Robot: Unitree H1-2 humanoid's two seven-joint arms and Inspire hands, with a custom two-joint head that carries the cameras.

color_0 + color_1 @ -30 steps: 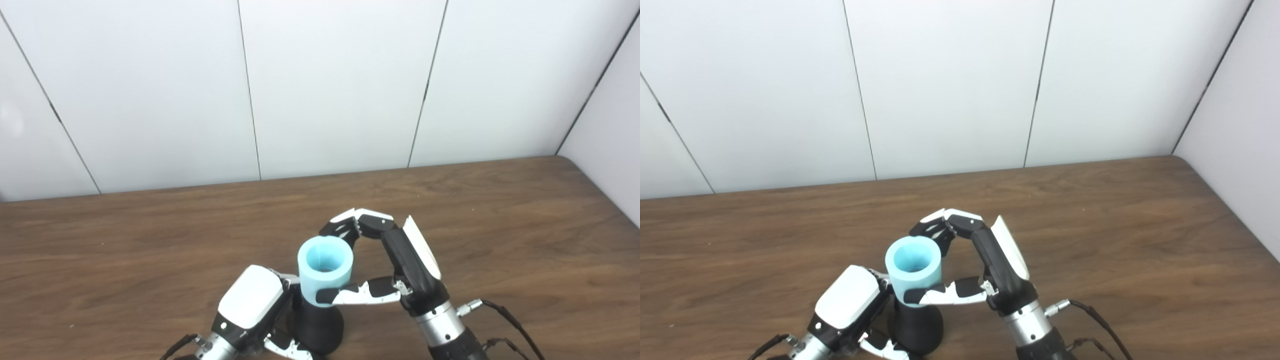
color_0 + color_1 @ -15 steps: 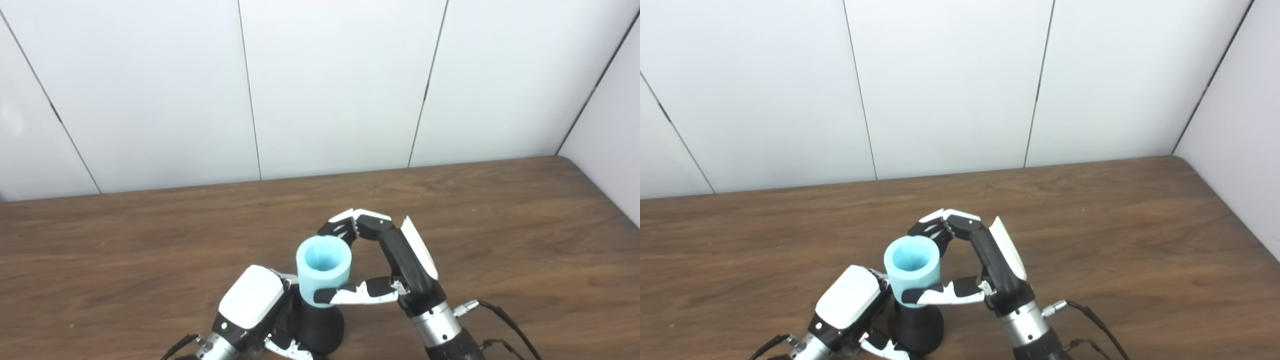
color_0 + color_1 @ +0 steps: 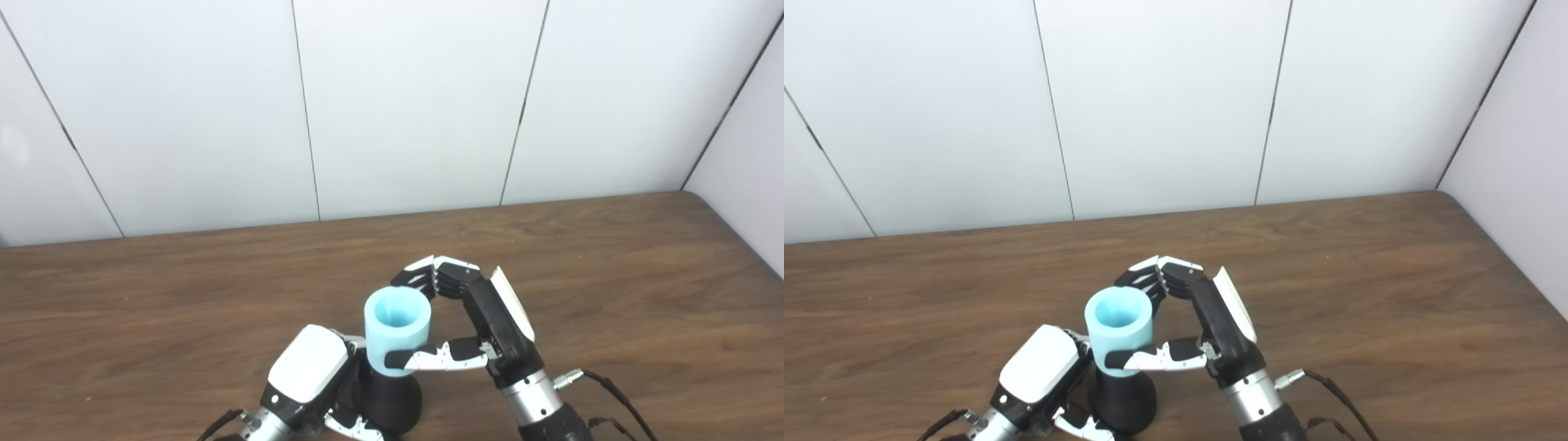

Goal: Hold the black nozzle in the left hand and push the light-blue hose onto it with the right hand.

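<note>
Hose (image 3: 397, 331), light-blue, upright on black nozzle (image 3: 390, 401); pinched by right hand (image 3: 484, 331) fingers (image 3: 422, 278). Left hand (image 3: 309, 383) fingers wrapped round nozzle, on wood surface (image 3: 612, 294).

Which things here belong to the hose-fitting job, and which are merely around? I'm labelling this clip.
Job:
light-blue hose
black nozzle
left robot hand, on the nozzle
right robot hand, gripping the hose

Merely around:
wooden table
white wall panels

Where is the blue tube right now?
The light-blue hose stands upright on the black nozzle, low and middle in both views, between the left hand and right hand.
</note>
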